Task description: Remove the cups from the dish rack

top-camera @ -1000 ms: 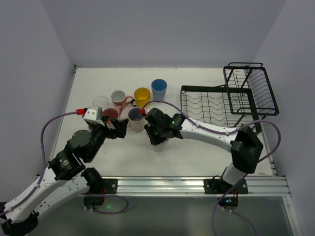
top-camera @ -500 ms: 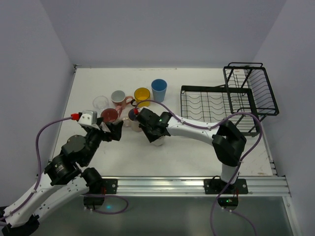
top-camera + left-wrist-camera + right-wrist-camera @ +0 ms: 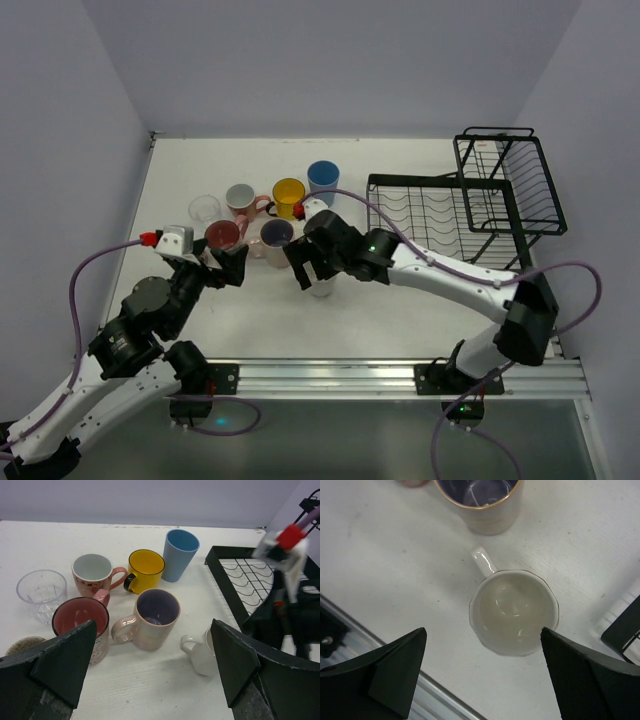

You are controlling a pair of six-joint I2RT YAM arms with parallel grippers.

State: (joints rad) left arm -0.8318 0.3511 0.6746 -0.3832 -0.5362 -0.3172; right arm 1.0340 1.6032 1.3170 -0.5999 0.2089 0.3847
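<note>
The right gripper (image 3: 312, 268) covers most of the white mug (image 3: 322, 290) in the top view. Its wrist view shows the mug (image 3: 514, 611) whole and upright on the table (image 3: 395, 570), with the fingers (image 3: 385, 670) wide apart and holding nothing. The left gripper (image 3: 150, 680) is open and empty too, and one finger hides part of this mug. Farther, the beige mug (image 3: 152, 617), cut off in the right wrist view, stands among the other cups (image 3: 145, 570), left of the dish rack (image 3: 460, 215).

Beside the yellow mug (image 3: 145, 572), the tumbler (image 3: 178, 560) is showing plain blue, the speckled mug (image 3: 86, 585) pink, the beige mug (image 3: 150, 631) purple inside; the rack (image 3: 213, 555) is showing black.
</note>
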